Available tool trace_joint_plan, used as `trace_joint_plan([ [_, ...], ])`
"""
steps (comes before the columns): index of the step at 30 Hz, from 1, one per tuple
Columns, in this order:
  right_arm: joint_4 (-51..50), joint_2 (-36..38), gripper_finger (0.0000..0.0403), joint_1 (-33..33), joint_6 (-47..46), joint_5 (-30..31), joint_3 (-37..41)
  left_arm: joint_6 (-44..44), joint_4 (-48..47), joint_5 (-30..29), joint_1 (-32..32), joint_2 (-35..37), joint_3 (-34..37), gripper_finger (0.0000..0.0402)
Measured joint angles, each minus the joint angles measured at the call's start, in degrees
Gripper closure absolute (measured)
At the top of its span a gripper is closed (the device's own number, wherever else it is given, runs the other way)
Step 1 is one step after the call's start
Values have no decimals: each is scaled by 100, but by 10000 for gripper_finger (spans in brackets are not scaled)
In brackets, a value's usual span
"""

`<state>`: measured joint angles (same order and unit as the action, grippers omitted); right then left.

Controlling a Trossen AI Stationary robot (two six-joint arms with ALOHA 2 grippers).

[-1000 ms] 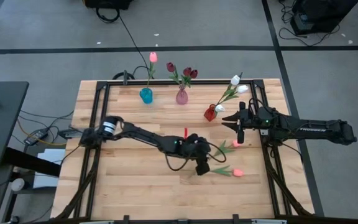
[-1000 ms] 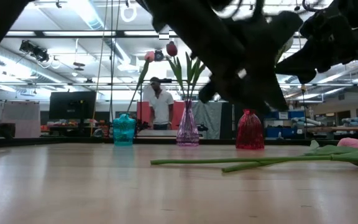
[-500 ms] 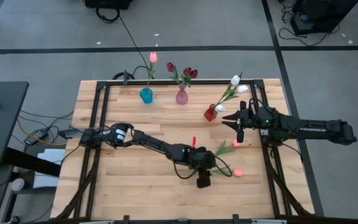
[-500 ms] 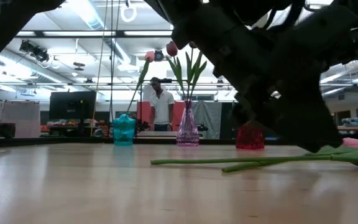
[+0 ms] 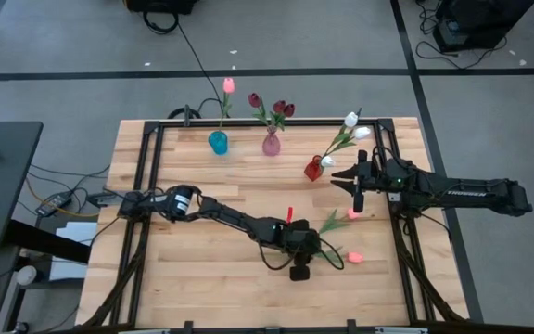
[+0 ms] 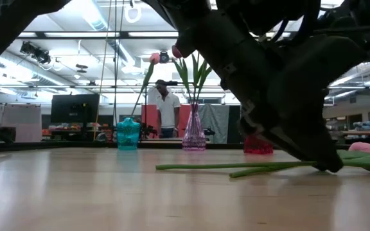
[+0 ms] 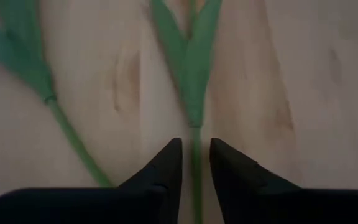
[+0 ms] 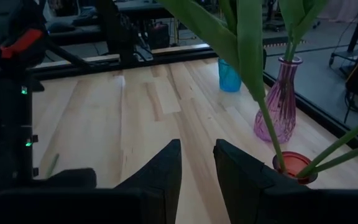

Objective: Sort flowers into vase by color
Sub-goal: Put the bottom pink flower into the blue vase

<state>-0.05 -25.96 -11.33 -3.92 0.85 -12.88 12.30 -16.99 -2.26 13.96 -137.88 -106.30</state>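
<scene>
Two pink tulips lie flat on the wooden table: one with its head at the right [image 5: 352, 214], the other nearer the front edge [image 5: 355, 258]. Their stems [image 6: 236, 166] show in the low view. My left gripper [image 5: 298, 269] points down at the table and is closing on the nearer tulip's stem [image 7: 196, 124]. My right gripper [image 5: 341, 178] is part open and empty, hovering beside the red vase [image 5: 313, 169] that holds white tulips [image 5: 352, 125]. A teal vase [image 5: 218, 142] holds one pink tulip. A pink vase [image 5: 271, 144] holds maroon tulips. My left gripper is about to pinch the nearer pink tulip's bare stem [image 7: 196, 134] just below its leaves, between its two fingertips [image 7: 174, 155]. The fingers come from above, pointing down, one on each side of the stem. The tulip lies flat on the table.
The three vases stand in a row along the far edge. A black metal frame [image 5: 142, 186] borders the table. The second tulip's stem [image 7: 73, 143] lies close beside my left fingers. A person [image 6: 166, 106] stands in the room behind. Bare wood lies at the left and front.
My left gripper has moved toward the table's near edge and down onto the table, coming to rest over the nearer tulip's stem. Both tulips lie where they were.
</scene>
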Motion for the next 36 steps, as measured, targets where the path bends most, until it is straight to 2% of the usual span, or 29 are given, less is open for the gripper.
trace_joint_plan([
  [4, 4, 1, 292, -1, -3, -1, 0, -172, -70, 9, -1, -40, -20, 332],
  [8, 4, 1, 292, -1, -5, -41, 0, -186, -197, -109, -7, -6, -25, 388],
  [16, -37, 2, 292, -1, -52, -158, 1, -624, -504, -972, -3, 481, 67, 397],
  [20, -114, 12, 292, 1, -63, -315, 0, -652, -196, -1242, -9, 964, 707, 399],
  [24, -190, 12, 292, 1, -64, -348, 0, -623, 810, -1299, -6, 1547, 1952, 400],
  [28, -168, 12, 292, 12, -61, -374, 0, -636, 2506, -1449, -7, 2325, 3279, 399],
  [33, -105, 13, 292, 17, -89, -362, 0, -1020, 4490, -1934, -7, 3047, 4593, 398],
  [36, 37, 9, 292, 94, -365, -408, 0, -1338, 5464, -2518, -7, 3355, 5150, 398],
])
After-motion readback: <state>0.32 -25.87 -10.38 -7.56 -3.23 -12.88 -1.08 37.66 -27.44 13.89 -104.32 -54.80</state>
